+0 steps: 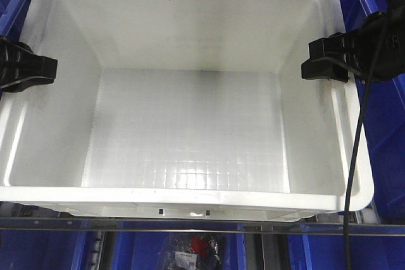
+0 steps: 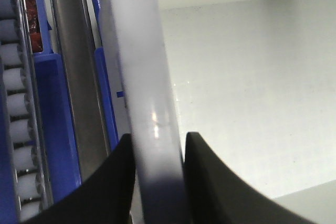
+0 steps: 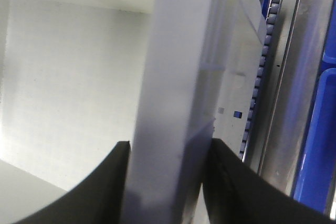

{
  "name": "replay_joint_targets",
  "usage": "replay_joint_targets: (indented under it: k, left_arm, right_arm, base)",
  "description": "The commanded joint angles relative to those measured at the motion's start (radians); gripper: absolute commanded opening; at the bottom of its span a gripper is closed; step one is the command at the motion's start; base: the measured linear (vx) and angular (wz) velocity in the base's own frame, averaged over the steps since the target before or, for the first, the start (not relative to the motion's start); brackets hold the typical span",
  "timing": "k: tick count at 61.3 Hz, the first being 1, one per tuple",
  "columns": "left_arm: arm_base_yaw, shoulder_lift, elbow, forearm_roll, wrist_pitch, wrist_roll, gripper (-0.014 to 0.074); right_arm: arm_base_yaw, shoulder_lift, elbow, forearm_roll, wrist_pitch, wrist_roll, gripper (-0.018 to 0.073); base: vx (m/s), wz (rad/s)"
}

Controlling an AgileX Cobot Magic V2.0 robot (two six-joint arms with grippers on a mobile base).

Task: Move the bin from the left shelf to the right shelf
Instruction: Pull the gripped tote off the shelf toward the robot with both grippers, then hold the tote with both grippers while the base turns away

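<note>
Front view puts your bin (image 1: pixel 190 30) among blue bins (image 1: pixel 387 137), long axis arm to arm. Left gripper (image 1: pixel 39 69) and right gripper (image 1: pixel 319 60) each straddle an end rim, jaws narrow, seemingly pinching it.

A shelf (image 1: pixel 190 224) of metal rails and roller tracks (image 2: pixel 13 77) is shown. The white bin (image 1: pixel 190 197) appears to be carried by the two grippers, though the contact itself is hidden. Blue bins (image 1: pixel 387 137) are seen just beside it on either side, and further blue bins are stored on the level below.
</note>
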Motion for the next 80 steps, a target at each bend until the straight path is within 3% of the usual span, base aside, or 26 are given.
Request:
replay_joint_targets:
  k: [1, 80]
  left_arm:
    - [0.003, -0.035, -0.036, 0.007, -0.087, 0.025, -0.0008]
    - [0.003, -0.035, -0.036, 0.007, -0.083, 0.025, -0.0008]
  right_arm:
    - [-0.006, -0.045, -0.039, 0.006, -0.080, -0.058, -0.0004]
    - [-0.006, -0.045, -0.039, 0.006, -0.080, -0.058, -0.0004]
  base:
    - [-0.10, 0.02]
    - [-0.15, -0.06]
